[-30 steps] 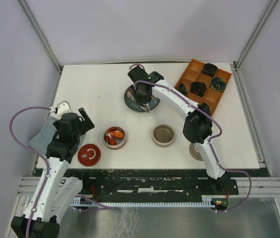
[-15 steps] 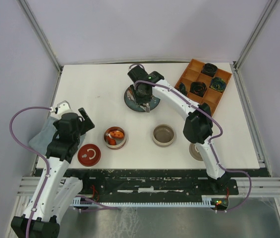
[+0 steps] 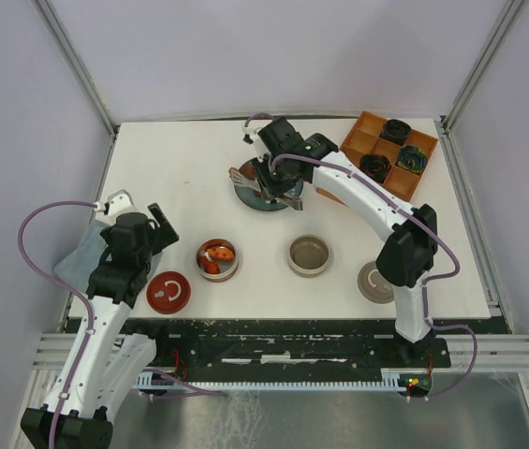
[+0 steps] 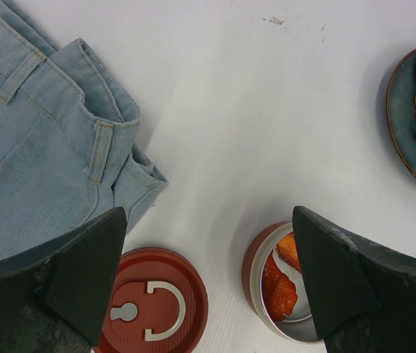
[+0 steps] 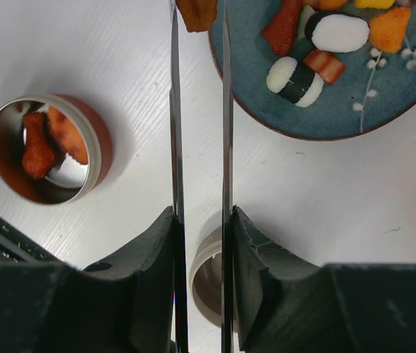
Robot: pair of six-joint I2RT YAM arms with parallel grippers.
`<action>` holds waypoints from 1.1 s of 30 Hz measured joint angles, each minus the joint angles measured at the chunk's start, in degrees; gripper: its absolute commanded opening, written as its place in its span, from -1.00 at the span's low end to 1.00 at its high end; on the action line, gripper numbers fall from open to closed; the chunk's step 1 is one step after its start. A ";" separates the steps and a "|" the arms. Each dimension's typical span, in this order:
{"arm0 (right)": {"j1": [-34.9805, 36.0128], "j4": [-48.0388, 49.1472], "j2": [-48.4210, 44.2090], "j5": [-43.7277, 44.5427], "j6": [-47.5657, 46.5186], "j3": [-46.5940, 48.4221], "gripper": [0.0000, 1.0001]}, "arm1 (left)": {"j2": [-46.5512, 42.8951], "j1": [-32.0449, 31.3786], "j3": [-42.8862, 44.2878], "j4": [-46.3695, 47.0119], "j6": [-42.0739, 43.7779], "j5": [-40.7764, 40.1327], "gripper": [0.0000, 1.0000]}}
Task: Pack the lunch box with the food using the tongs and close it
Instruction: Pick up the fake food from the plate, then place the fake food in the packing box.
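My right gripper (image 5: pixel 200 213) (image 3: pixel 278 173) is shut on the silver tongs (image 5: pixel 174 110), whose two arms run close together and parallel. Their tips (image 3: pixel 238 174) pinch an orange-brown piece of food (image 5: pixel 196 13) just off the left rim of the blue plate (image 5: pixel 325 125) (image 3: pixel 262 198). More food (image 5: pixel 336 33) lies on the plate. The red round lunch box (image 3: pixel 217 259) (image 5: pixel 93 140) (image 4: pixel 255 257) stands open with orange pieces (image 4: pixel 277 290) inside. Its red lid (image 3: pixel 168 292) (image 4: pixel 149 309) lies beside it. My left gripper (image 4: pixel 208 287) (image 3: pixel 156 224) hangs open and empty above the table behind the lid.
A beige round container (image 3: pixel 310 254) (image 5: pixel 200 283) stands right of the lunch box, with its lid (image 3: pixel 374 282) further right. Folded denim cloth (image 4: pixel 38 147) (image 3: pixel 81 253) lies at the left. An orange divided tray (image 3: pixel 362 140) with dark rosettes sits at the back right.
The right arm's elbow has swung to the right and its wrist has turned, carrying the tongs' tips from over the plate to its left rim. The left arm has not moved.
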 measured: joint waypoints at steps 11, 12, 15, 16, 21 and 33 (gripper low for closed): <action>5.92 -0.37 -8.79 -5.66 -10.78 -7.98 -0.25 | 0.00 0.00 -0.02 0.00 0.00 0.00 1.00; 6.91 -1.01 -8.79 -5.68 -11.47 -8.11 -0.25 | 0.00 0.00 -0.02 0.00 0.00 0.00 1.00; 9.92 -3.54 -8.79 -5.66 -13.51 -8.24 -0.24 | 0.00 0.00 0.00 -0.02 0.00 0.00 1.00; 10.91 -4.28 -8.79 -5.64 -14.21 -8.24 -0.24 | 0.00 0.00 -0.02 0.00 0.00 0.00 1.00; 14.27 -8.11 -8.79 -5.20 -17.09 -8.24 -0.24 | 0.02 0.00 0.00 -0.02 0.00 0.00 1.00; 16.59 -12.59 -6.62 0.24 -20.00 -7.02 -0.23 | 0.02 0.00 -0.02 0.00 0.00 0.00 1.00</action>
